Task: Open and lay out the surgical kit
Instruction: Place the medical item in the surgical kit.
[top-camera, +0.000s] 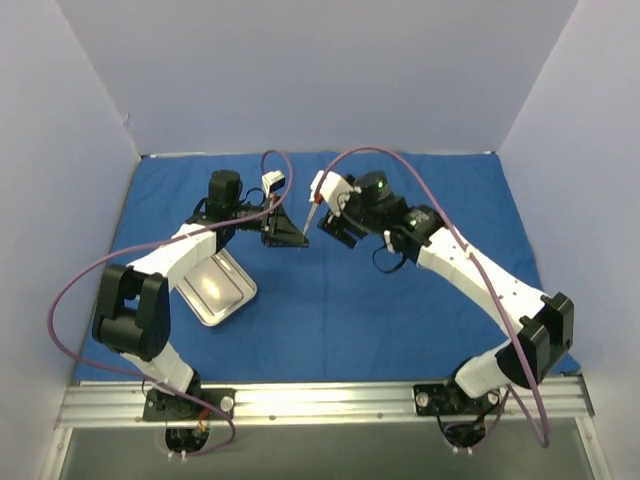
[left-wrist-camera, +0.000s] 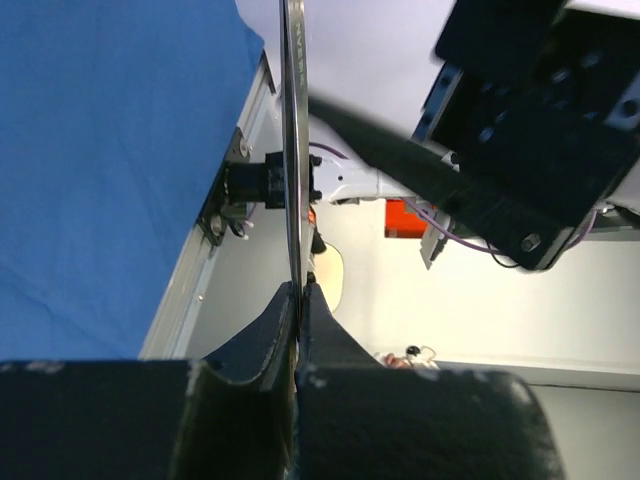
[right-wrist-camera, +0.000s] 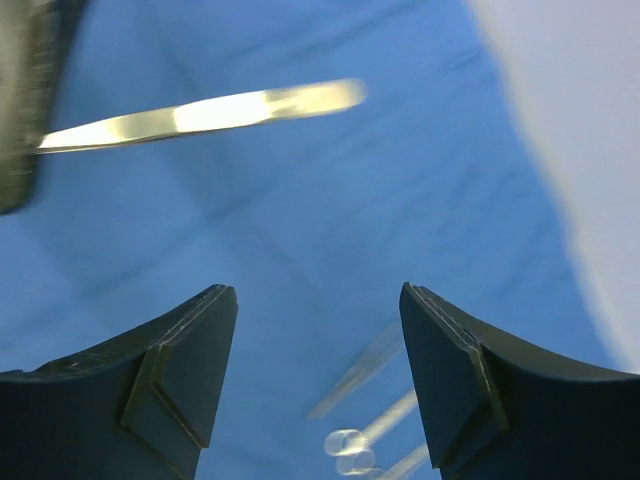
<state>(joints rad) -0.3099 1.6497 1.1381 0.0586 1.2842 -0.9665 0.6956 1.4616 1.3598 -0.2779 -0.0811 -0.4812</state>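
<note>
On the left I see the steel tray (top-camera: 215, 288). It sits flat on the blue cloth (top-camera: 400, 300), right beside my left arm. The cloth is already open and spread wide, so I think that part of the job is done.

Next comes my left gripper (left-wrist-camera: 298, 295), up above the middle of the cloth. Its two fingers are pressed together on a thin silver tool (left-wrist-camera: 293, 150). They pinch the tool near one end, and the rest sticks out long and straight past the fingers. It is up in the air, not touching the cloth.

Just to the right is my right gripper (right-wrist-camera: 318, 300). Its fingers stand apart with nothing between them. The tool's shiny tip is near it but not touching.

Below the right gripper, some other tools (right-wrist-camera: 365, 425) lie on the cloth. They look blurry, so I cannot tell how many there are.

I think I am at the step of laying the tools out one by one. Next, the right arm should move in close and take hold of the tool. Then the left gripper should let go, and the right arm should go down slowly to a bare spot on the cloth and lay the tool flat. The tool is thin and held by one end, so it could swing or slip.
</note>
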